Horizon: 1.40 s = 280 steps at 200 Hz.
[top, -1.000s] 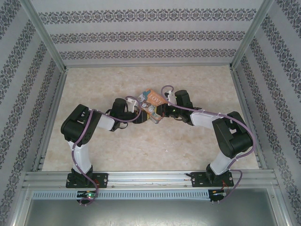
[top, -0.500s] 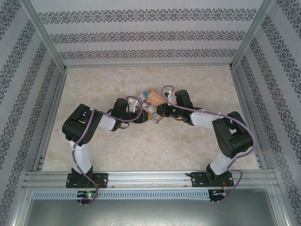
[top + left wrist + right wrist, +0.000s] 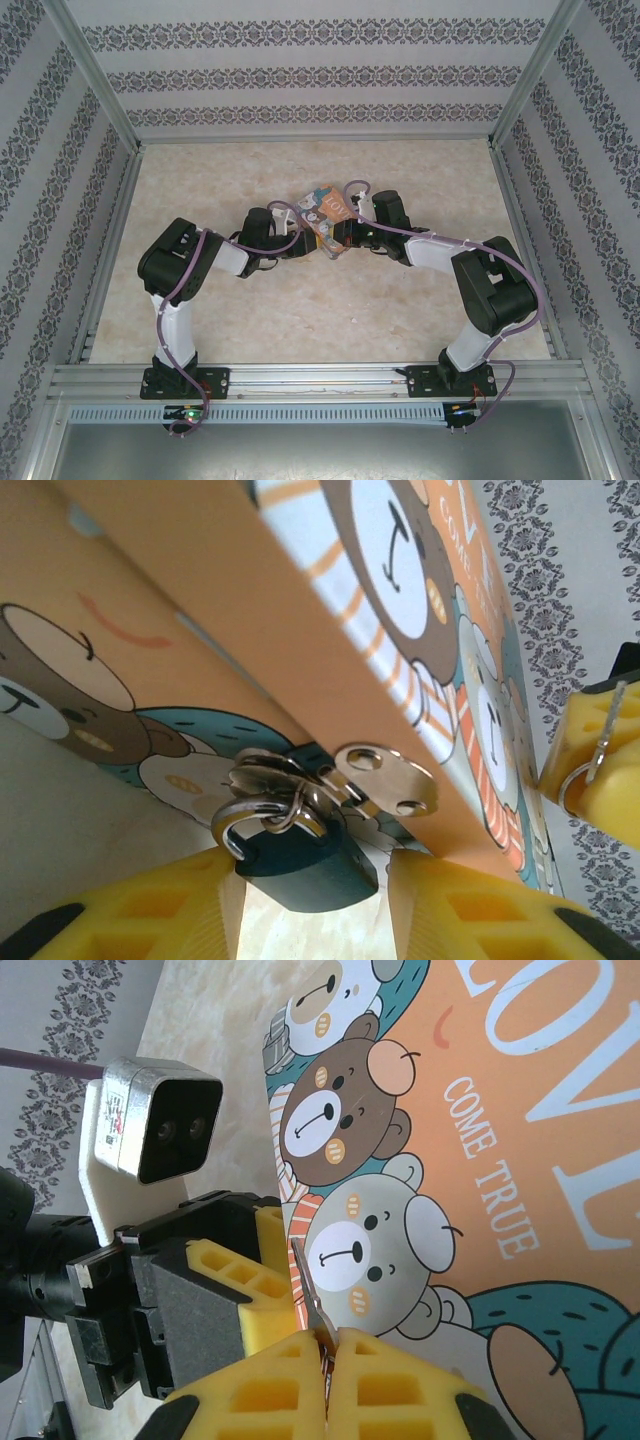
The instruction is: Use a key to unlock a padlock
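Two claws meet close to the middle of the tabletop [image 3: 250, 320], a bit nearer its far edge. On the left side, the left claw [image 3: 312, 905] is spread apart. Its two yellow fingers [image 3: 150, 920] stand one on each side of the padlock [image 3: 300, 858]. The padlock is small and dark blue-green, with a thin silver loop on top. It hangs from a shiny silver clasp [image 3: 385, 785] on the edge of the box [image 3: 300, 600]. One finger is right up against the loop, and I cannot tell if it touches. The other finger has a small gap beside the padlock. The box is orange with cartoon bears on it, and it sits between the two claws. On the right side, the right claw [image 3: 328, 1345] is pressed together and pinches a key [image 3: 303, 1285]. The thin silver tip of the key sticks out over the bear picture on the box, from between the yellow fingers of the right claw.
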### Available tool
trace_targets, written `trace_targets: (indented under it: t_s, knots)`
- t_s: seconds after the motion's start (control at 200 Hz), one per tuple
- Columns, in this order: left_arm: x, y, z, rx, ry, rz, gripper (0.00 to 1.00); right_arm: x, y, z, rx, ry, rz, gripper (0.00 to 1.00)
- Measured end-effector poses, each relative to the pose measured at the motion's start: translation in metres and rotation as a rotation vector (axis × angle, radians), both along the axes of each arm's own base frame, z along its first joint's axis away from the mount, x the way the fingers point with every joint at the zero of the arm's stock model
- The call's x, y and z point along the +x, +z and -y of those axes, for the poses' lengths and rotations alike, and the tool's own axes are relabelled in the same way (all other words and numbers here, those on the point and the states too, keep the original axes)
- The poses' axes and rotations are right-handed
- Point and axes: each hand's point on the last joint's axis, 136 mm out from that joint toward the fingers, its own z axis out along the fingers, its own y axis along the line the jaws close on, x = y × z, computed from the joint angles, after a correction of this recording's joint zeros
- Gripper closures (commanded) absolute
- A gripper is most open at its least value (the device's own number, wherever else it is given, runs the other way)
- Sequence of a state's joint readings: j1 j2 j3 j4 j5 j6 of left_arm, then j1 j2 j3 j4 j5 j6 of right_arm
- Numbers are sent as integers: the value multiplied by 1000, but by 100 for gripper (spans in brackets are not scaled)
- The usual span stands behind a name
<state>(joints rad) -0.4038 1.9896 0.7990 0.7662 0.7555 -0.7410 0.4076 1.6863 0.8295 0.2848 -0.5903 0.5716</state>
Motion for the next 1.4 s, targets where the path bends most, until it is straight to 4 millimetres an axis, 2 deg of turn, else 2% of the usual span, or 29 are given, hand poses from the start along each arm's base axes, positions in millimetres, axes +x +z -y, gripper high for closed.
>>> trace_targets:
  t_s: [0.19,0.54,0.719,0.799,0.869,0.959,1.094,1.269,1.399]
  knots:
    - [2,-2,2,-13,9,-27,68,0,0,0,-1,-2,0,100]
    - [2,-2,2,-25,20,-57,73,-1,4,2,-10,-1,21,100]
    - [0,1,2,-45,34,-102,74,-16,28,12,-25,4,126,100]
    - [-3,5,2,-64,38,-130,74,-30,41,13,-35,13,196,100]
    - [-5,9,3,-82,39,-154,74,-43,44,10,-50,28,231,100]
    - [-7,11,4,-101,46,-189,74,-64,35,1,-86,59,245,100]
    - [-10,11,6,-114,52,-227,74,-86,7,-11,-154,106,194,100]
    - [-18,11,11,-103,34,-244,74,-92,-27,-7,-262,106,91,100]
    - [-25,6,12,-71,19,-259,75,-87,-32,-7,-314,97,53,100]
